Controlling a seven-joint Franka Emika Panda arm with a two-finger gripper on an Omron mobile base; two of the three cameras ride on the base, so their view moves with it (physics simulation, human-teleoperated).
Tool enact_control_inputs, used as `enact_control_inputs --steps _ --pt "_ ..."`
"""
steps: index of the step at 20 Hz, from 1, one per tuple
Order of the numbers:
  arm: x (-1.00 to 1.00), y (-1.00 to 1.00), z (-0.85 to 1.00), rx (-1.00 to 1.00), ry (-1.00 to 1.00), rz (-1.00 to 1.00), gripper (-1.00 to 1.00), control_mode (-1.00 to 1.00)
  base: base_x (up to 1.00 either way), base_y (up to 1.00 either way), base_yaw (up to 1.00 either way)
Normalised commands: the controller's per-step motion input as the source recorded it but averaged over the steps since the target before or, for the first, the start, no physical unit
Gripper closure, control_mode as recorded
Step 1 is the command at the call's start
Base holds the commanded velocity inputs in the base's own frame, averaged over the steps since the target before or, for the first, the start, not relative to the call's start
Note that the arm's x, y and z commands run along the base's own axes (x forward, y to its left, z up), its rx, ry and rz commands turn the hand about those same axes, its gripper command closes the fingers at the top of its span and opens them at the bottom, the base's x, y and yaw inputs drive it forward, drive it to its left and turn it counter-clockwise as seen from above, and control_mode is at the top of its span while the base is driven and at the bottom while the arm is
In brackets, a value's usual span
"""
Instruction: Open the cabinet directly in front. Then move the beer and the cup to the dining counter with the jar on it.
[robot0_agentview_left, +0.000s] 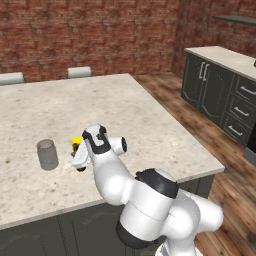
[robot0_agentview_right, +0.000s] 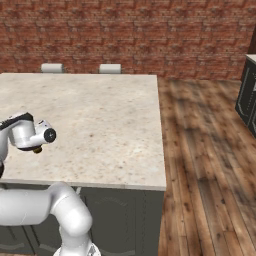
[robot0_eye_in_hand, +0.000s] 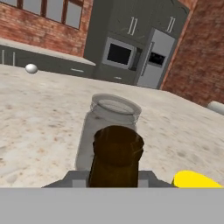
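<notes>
1. Gripping one brown glass bottle (robot0_eye_in_hand: 116, 155) by its neck, the end effector (robot0_agentview_left: 80, 159) hung over the speckled stone table (robot0_agentview_left: 150, 130).
2. One translucent, round-shouldered jar (robot0_agentview_left: 47, 154) stood just behind; one yellow cup (robot0_agentview_left: 76, 142) sat beside.

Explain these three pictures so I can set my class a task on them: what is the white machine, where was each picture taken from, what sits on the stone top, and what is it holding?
The white machine is a robot arm with dark joints, ending in a two-finger gripper. Two pictures come from cameras riding on its base, behind it to the left and right, looking down over a large beige speckled stone-topped dining counter. The third comes from a camera on the hand itself. On the counter stands a squat grey see-through jar, with a small bright yellow cup beside it, partly hidden behind the hand. In the hand view, the gripper is shut on a slim brown glass beer bottle, seen from its top, right in front of the jar. Whether the bottle touches the counter cannot be told.
</notes>
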Motion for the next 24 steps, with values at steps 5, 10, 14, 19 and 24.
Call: enact_control_inputs --steps 5,10,14,19,24 --pt "0.00 0.00 0.00 0.00 0.00 0.00 -1.00 -1.00 0.00 0.00 0.00" --pt "0.00 0.00 0.00 0.00 0.00 0.00 -1.00 -1.00 0.00 0.00 0.00" --pt "0.00 0.00 0.00 0.00 0.00 0.00 -1.00 -1.00 0.00 0.00 0.00" --pt "0.00 0.00 0.00 0.00 0.00 0.00 -1.00 -1.00 0.00 0.00 0.00" --pt "0.00 0.00 0.13 0.00 0.00 0.00 -1.00 -1.00 0.00 0.00 0.00"
